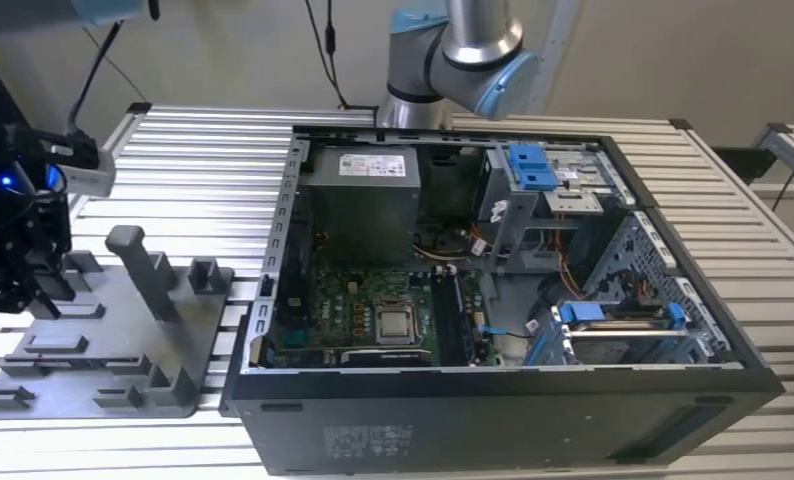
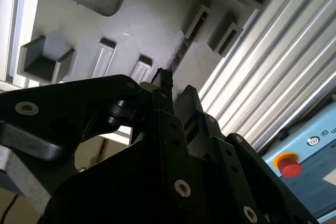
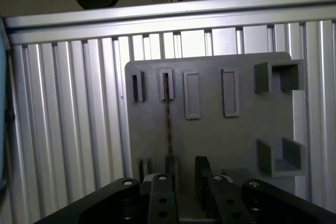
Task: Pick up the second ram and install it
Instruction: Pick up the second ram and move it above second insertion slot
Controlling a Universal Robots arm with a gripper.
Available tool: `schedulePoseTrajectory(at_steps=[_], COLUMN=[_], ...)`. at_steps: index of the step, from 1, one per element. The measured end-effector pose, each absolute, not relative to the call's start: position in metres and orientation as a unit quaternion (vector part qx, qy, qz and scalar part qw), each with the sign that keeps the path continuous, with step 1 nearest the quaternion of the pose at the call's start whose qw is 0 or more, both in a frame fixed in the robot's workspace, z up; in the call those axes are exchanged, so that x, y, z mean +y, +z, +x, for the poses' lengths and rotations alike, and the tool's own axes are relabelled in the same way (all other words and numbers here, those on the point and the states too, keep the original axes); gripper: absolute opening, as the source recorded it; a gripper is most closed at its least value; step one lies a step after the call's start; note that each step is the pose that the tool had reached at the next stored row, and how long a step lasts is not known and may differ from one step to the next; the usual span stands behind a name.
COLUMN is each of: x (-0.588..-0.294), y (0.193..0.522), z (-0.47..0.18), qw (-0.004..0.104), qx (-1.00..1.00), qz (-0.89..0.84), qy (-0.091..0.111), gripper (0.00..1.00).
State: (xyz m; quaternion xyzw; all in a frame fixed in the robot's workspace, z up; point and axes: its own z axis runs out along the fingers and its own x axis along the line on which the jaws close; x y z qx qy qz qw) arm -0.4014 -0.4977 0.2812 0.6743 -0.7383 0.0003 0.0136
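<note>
From where I stand, the black gripper [image 1: 37, 295] hangs tips-down at the exterior view's left, above the grey plastic fixture plate [image 1: 210, 335]. Its jaws stand apart, holding nothing. The second ram [image 3: 168, 124], a slim dark stick, stands on edge in the plate's slots, just ahead of the fingertips. The white sticker [image 1: 377, 163] inside the open black computer case [image 1: 504, 420] has print too small to read.

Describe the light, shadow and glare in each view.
Exterior view: even light, though the case is shadowed inside and a blue light glows by the tool. First wrist view: the slats glare white, the tool is dark. Second wrist view: the tool is almost black before the pale plate.
</note>
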Motion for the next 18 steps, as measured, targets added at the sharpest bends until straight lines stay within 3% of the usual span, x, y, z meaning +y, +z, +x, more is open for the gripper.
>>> schedulePoseTrajectory(at_steps=[18], x=[-0.498], y=[0.261], z=[-0.409], qw=[0.014], qx=[-0.737], qz=[0.676], qy=[0.000], gripper=[0.30])
